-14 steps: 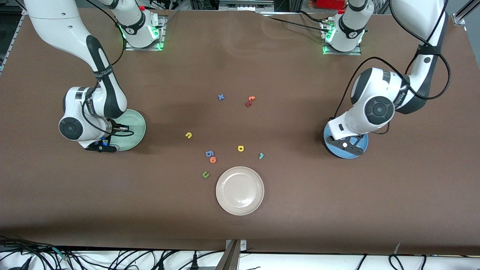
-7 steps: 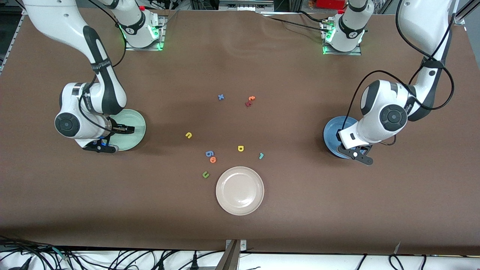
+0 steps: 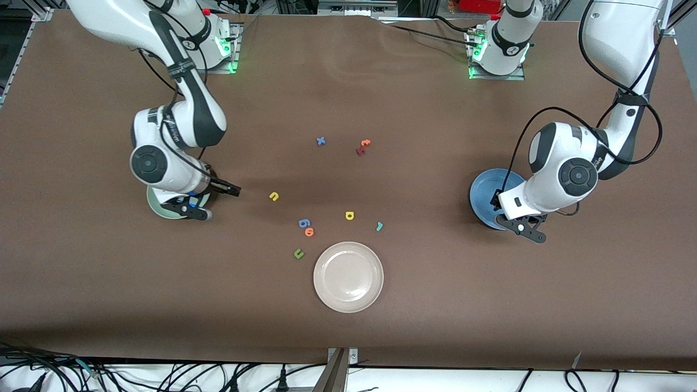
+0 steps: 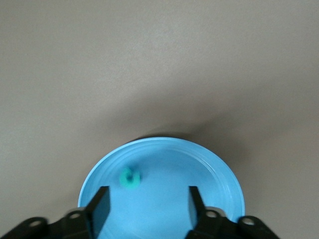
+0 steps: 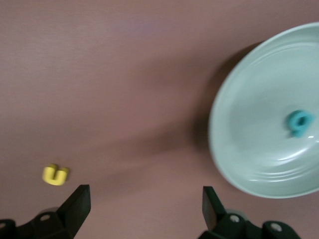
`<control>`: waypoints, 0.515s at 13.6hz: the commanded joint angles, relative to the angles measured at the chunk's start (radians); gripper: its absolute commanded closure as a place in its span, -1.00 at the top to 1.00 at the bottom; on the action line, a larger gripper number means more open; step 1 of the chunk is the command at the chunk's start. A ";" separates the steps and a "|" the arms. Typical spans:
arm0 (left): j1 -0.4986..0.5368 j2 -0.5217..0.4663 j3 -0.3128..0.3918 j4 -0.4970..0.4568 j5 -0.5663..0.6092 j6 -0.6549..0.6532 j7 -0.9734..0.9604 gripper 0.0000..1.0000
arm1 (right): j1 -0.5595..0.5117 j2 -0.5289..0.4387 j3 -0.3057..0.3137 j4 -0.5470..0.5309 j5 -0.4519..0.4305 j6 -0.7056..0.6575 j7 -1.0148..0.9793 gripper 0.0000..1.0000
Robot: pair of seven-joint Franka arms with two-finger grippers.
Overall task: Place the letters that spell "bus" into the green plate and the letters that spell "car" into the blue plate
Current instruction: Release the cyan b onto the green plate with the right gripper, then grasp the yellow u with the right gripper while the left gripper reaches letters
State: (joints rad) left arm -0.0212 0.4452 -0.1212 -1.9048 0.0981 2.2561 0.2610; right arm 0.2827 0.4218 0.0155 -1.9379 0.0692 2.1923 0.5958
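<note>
On a brown table (image 3: pixel 435 305) ringed by cables, the left gripper (image 4: pixel 147 206) hangs jaws apart over the blue plate (image 4: pixel 219 174) holding a teal c (image 4: pixel 130 178), while the right gripper (image 5: pixel 144 206), spread empty, hangs beside the green plate (image 5: pixel 249 149) holding a teal b (image 5: pixel 299 122).

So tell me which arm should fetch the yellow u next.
Probably the right arm. The right gripper hangs open at the green plate's edge, beside the yellow u; the left gripper is over the blue plate.

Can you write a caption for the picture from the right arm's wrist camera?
Open right gripper over the table, teal b in the green plate, yellow u waiting on the table.
</note>
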 commanded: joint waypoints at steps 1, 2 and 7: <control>-0.046 -0.006 -0.005 0.021 -0.006 -0.003 -0.072 1.00 | 0.035 0.063 0.014 0.023 0.020 0.090 0.128 0.98; -0.089 -0.006 -0.005 0.035 -0.005 -0.004 -0.125 1.00 | 0.061 0.080 0.014 0.023 0.020 0.127 0.187 0.98; -0.265 0.081 -0.005 0.176 -0.009 -0.009 -0.523 1.00 | 0.138 0.159 0.014 0.023 0.018 0.259 0.332 0.98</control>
State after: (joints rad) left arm -0.2368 0.4645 -0.1354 -1.8143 0.0971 2.2590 -0.1388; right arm 0.4194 0.5537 0.0343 -1.9365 0.0734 2.4335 0.9139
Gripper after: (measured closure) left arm 0.000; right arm 0.009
